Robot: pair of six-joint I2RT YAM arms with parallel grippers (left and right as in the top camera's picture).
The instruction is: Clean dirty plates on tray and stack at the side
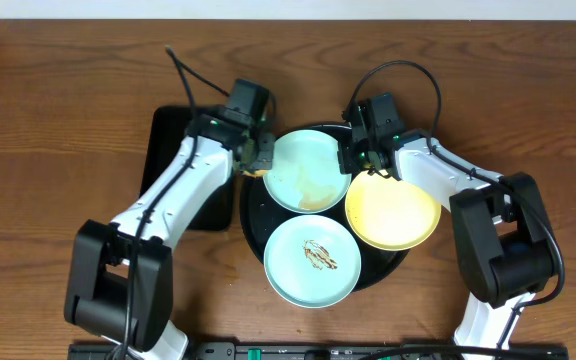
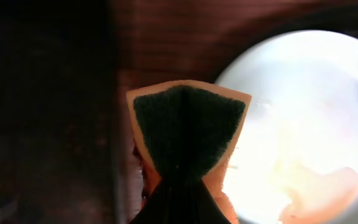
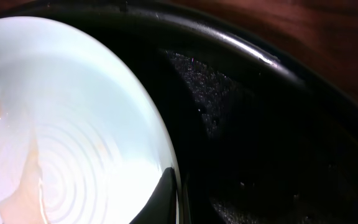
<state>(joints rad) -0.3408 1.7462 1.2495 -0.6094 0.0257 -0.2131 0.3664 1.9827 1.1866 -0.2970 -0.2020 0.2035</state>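
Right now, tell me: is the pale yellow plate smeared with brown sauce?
No, the overhead view shows the pale yellow plate plain and unmarked, while the nearest pale blue plate carries brown smears.

Brown wood-grain surface [image 1: 68,100] carries two things directly: large round glossy black tray [image 1: 251,225] with a raised rim at centre, and smaller rectangular black tray [image 1: 166,130] just to its left. The two edges look close, but not touching; a narrow strip of wood shows between them.
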